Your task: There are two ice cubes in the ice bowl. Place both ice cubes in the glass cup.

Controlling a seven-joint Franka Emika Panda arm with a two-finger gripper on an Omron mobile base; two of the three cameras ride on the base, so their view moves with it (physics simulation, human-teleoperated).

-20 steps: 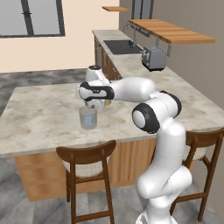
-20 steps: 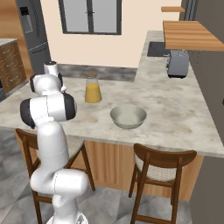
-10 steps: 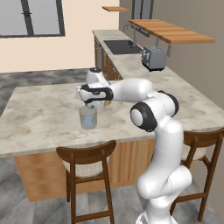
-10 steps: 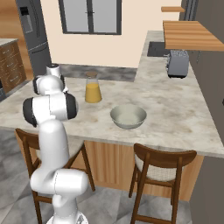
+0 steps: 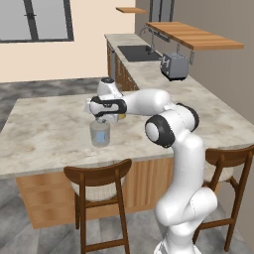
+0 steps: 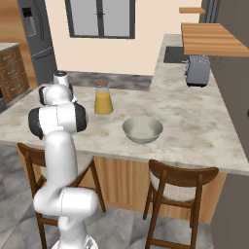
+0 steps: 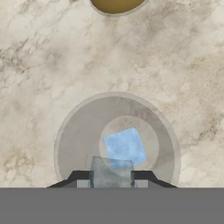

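Note:
The glass cup (image 5: 100, 134) stands on the island counter, and from above its round rim (image 7: 70, 127) rings one pale-blue ice cube (image 7: 125, 145) lying on its bottom. My gripper (image 7: 111, 180) hangs straight over the cup, shut on the other ice cube (image 7: 111, 171), which sits pinched between the two dark fingertips (image 7: 83, 179). From the left base the gripper (image 5: 101, 118) is just above the cup's mouth. The ice bowl (image 6: 142, 130) rests further right on the counter with nothing visible inside it.
A glass carafe of orange juice (image 6: 103, 98) stands behind the cup, its base at the hand view's upper edge (image 7: 116, 4). A toaster (image 6: 197, 70) sits on the far counter. Two wooden stools (image 6: 180, 177) stand along the island's near edge.
The hand has dipped slightly toward the cup's mouth, still shut on the ice cube. Cup, bowl and carafe have not moved.

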